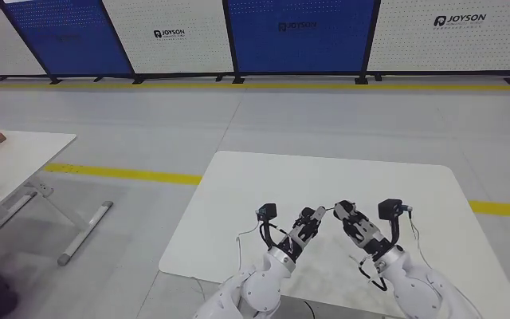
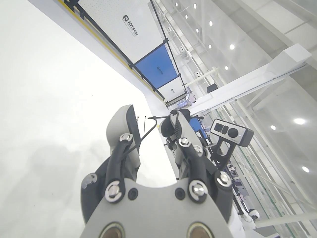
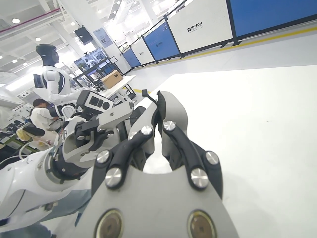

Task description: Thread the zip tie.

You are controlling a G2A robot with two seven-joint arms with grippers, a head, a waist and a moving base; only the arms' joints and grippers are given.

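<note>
We see a thin black zip tie (image 2: 148, 132) held in the air above a white table (image 1: 263, 191), between the tips of two robot arms that face each other over the near half of the tabletop. The right gripper (image 3: 158, 98) is clenched on one end of it, its two pads pressed flat together, and the tie's small square head (image 3: 145, 92) pokes out just past the fingertips. From there the strap runs a short way, bends sharply, and slants down into the left gripper (image 2: 152, 110). That gripper is released: its fingers (image 2: 123, 125) stand well apart, with bare table showing in the gap. The strap lies close along the ridged pad of one finger, and we cannot tell whether it touches. From above, the tips of the two grippers sit just beside each other, nearly meeting. Beyond the table, a yellow line (image 1: 119, 172) crosses the pale floor, and a fence of blue and white panels (image 1: 303, 36) closes off the far side.
</note>
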